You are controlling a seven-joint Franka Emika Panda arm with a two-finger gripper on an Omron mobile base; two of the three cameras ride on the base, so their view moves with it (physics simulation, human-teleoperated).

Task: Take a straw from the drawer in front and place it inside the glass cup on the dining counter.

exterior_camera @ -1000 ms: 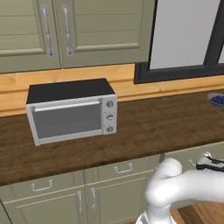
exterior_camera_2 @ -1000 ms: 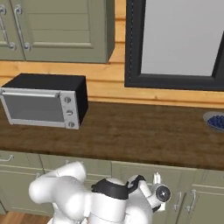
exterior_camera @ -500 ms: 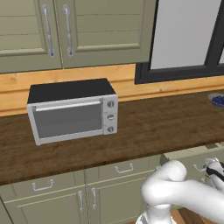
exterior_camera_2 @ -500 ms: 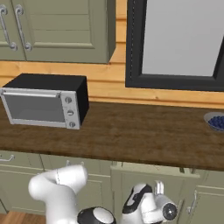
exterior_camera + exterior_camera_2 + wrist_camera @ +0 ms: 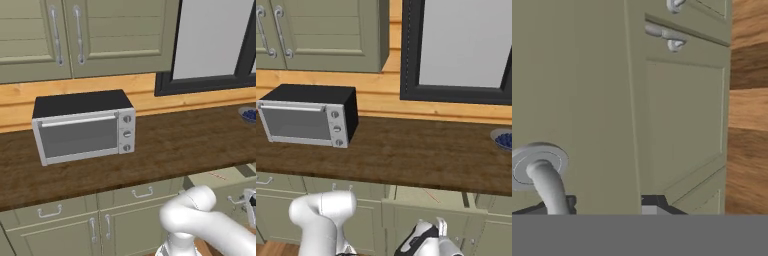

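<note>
The drawer (image 5: pixel 426 207) under the dark wood worktop stands partly pulled out. Inside it lies the straw (image 5: pixel 431 196), a thin reddish line, which shows too in the left base view (image 5: pixel 216 175). My gripper (image 5: pixel 609 207) is low in front of the drawer front (image 5: pixel 577 100), with the grey drawer handle (image 5: pixel 546 182) between its fingers, close to the left fingertip (image 5: pixel 568 204). The hand (image 5: pixel 428 240) sits just in front of the drawer front in the right base view. The glass cup and the dining counter are out of view.
A silver and black microwave (image 5: pixel 82 127) stands on the worktop (image 5: pixel 170 145) at the left. A bowl of blueberries (image 5: pixel 503 139) sits at its far right. Green wall cabinets (image 5: pixel 85 35) hang above and a dark-framed window (image 5: pixel 466 47) is behind.
The drawer has slid out from under the worktop. My arm has pulled back and down toward the base with the handle.
</note>
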